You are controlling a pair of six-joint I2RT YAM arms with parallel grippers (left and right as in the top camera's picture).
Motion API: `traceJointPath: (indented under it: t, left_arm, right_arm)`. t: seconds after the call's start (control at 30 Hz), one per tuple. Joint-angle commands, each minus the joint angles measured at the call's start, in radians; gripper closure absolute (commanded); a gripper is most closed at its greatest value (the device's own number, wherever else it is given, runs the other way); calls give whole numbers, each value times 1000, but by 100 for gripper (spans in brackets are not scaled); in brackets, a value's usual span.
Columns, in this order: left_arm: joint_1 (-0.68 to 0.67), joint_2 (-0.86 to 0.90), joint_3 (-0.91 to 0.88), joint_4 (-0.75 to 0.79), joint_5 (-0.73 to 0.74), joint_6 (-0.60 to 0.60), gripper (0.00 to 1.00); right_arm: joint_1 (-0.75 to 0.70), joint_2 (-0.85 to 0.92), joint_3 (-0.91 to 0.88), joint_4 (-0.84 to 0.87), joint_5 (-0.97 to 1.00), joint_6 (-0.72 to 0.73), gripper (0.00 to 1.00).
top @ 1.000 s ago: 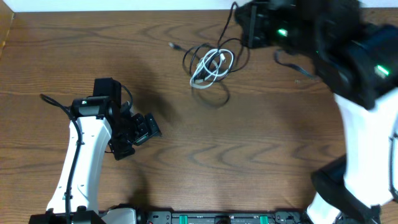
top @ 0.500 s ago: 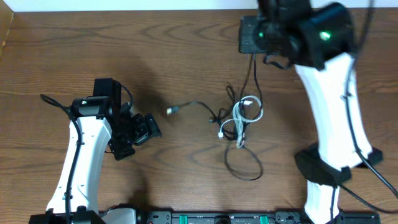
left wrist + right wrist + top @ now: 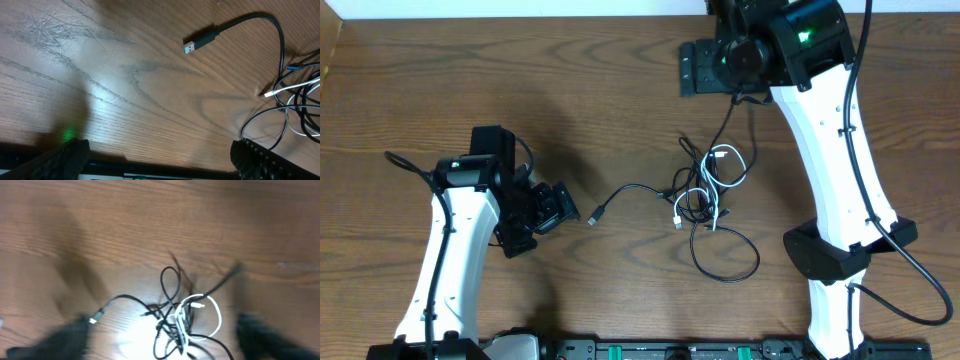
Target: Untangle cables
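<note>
- Left gripper [image 3: 552, 207] hung low over the table [image 3: 470, 80] on the near left, jaws spread wide and holding nothing; its wrist view caught one dark finger [image 3: 60, 157] in each bottom corner.
- Just off its tips, not touching, lay the USB plug [image 3: 597, 215] of a black cable [image 3: 635, 188], metal end pointing toward the left gripper.
- That cable ran right, straight into the tangle [image 3: 705, 195] near mid-table, which lay flat on the wood.
- On the near side of the tangle a wide black loop [image 3: 725, 262] spread toward the base rail [image 3: 670, 350].
- Inside the knot, a white cable [image 3: 720, 165] coiled through the black strands, crossing them in several places.
- One black strand [image 3: 728, 115] climbed from the knot toward the far edge.
- Up there sat the right gripper [image 3: 705, 68]; its blurred wrist view showed its dark fingers [image 3: 55, 340] far apart, gaping, with the tangle down between them.
- Right arm's white link [image 3: 835, 150] crossed the table just right of the tangle.
</note>
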Motion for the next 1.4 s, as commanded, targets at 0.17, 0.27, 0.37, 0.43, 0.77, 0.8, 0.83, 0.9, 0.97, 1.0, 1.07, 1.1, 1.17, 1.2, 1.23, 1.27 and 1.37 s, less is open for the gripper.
traceJointPath:
  t: [0.17, 0.27, 0.37, 0.43, 0.77, 0.8, 0.83, 0.9, 0.97, 1.0, 1.07, 1.1, 1.17, 1.2, 1.23, 1.27, 1.37]
  left_arm:
    - [3, 2, -7, -6, -6, -10, 5]
    - [3, 2, -7, -5, -6, -10, 5]
    - [3, 2, -7, -5, -6, -10, 4]
    - [3, 2, -7, -5, -6, -10, 5]
    - [3, 2, -7, -1, -6, -10, 5]
    - [3, 2, -7, -2, -6, -10, 5]
    - [3, 2, -7, -2, -6, -10, 5]
    - [3, 2, -7, -2, -6, -10, 5]
    - [3, 2, -7, -1, -6, -10, 5]
    - [3, 2, -7, -1, -6, -10, 5]
    - [3, 2, -7, -1, -5, -10, 5]
    - [3, 2, -7, -1, -5, -10, 5]
    - [3, 2, -7, -3, -5, -10, 4]
    - [3, 2, -7, -6, -5, -10, 4]
    - [3, 2, -7, -10, -5, -10, 5]
    - [3, 2, -7, -15, -6, -10, 5]
    - [3, 2, -7, -17, -6, -10, 4]
  right_arm:
    - [1, -2, -70, -4, 3, -122, 1]
    - [2, -2, -123, -4, 25, -165, 1]
    - [-3, -2, -165, -4, 116, -156, 1]
    - [-13, -10, -160, -4, 132, -155, 1]
    - [-117, -149, -92, -4, 734, 16, 1]
    - [-140, -160, -92, -4, 723, 41, 1]
    - [-164, -168, -92, -3, 681, 54, 1]
    - [-200, -175, -92, -3, 516, 43, 1]
    - [-223, -177, -92, -3, 298, -31, 1]
    - [-234, -175, -92, -3, 163, -92, 1]
    - [-244, -170, -93, -4, -100, -230, 1]
    - [-243, -169, -99, -4, -196, -278, 1]
    - [-234, -168, -125, -4, -270, -295, 1]
    - [-227, -168, -144, -4, -266, -295, 1]
    - [-219, -168, -169, -4, -246, -295, 1]
    - [-209, -168, -199, -4, -219, -294, 1]
    - [-184, -168, -322, -4, -153, -281, 1]
